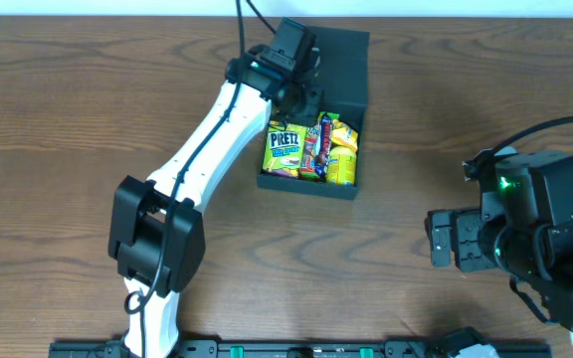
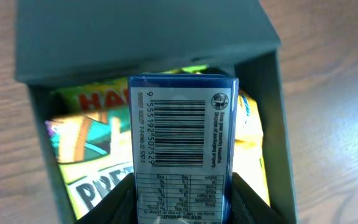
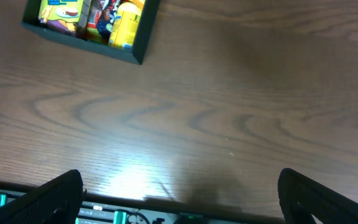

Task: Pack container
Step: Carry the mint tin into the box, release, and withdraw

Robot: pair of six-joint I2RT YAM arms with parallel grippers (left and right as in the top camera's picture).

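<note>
The dark charcoal square container (image 1: 351,109) stands at the back middle of the table, its flap lid (image 1: 341,65) open to the far side. Inside lie a yellow pretzel packet (image 1: 285,149) and other bright snack packets (image 1: 338,149). My left gripper (image 1: 296,94) is over the container's back left part, shut on a blue snack packet (image 2: 184,137) with a white barcode label, held above the packets inside (image 2: 89,137). My right gripper (image 3: 179,199) is open and empty, high over bare table at the front right. The container (image 3: 138,46) shows at its view's top left.
The wooden table (image 1: 68,119) carries nothing else in view. The left arm (image 1: 202,149) stretches diagonally from the front edge to the container. A black rail (image 1: 286,348) runs along the front edge.
</note>
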